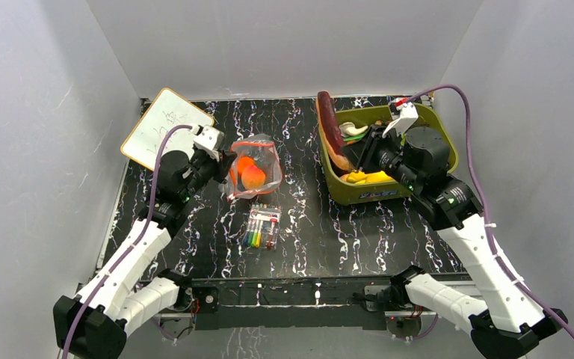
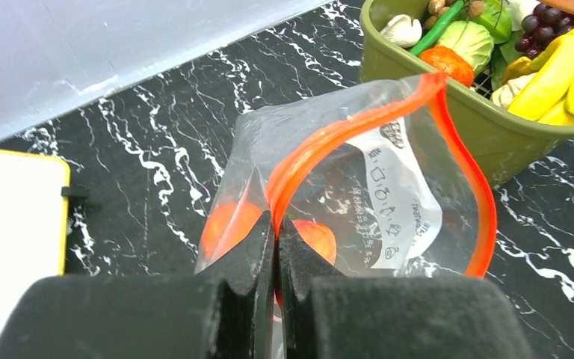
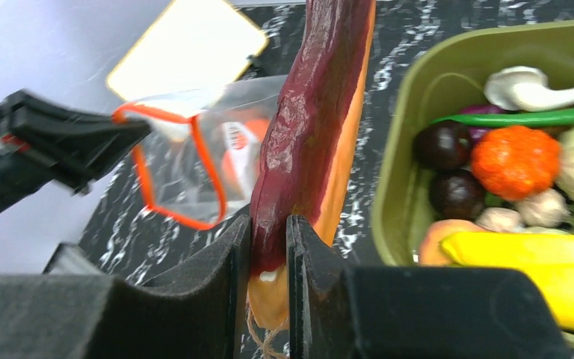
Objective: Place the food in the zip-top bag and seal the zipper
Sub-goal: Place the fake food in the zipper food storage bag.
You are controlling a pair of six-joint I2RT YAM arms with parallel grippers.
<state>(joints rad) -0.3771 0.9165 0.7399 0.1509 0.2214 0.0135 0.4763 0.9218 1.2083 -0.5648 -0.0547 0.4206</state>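
The zip-top bag (image 1: pixel 258 161) lies left of centre with its mouth held open. Two orange food pieces (image 1: pixel 250 176) sit inside it. My left gripper (image 1: pixel 226 163) is shut on the red-orange zipper (image 2: pixel 359 123) at the mouth's left end (image 2: pixel 276 224). My right gripper (image 1: pixel 353 155) is shut on the lower end of a long dark purple and orange vegetable (image 1: pixel 330 123), held upright over the bin's left edge. In the right wrist view the gripper (image 3: pixel 269 232) pinches this vegetable (image 3: pixel 306 127), with the open bag (image 3: pixel 172 172) beyond it to the left.
An olive-green bin (image 1: pixel 377 196) at the right holds several more toy foods, among them a yellow banana (image 1: pixel 370 177). A whiteboard (image 1: pixel 161 127) lies at the back left. A pack of coloured markers (image 1: pixel 261 226) lies in front of the bag.
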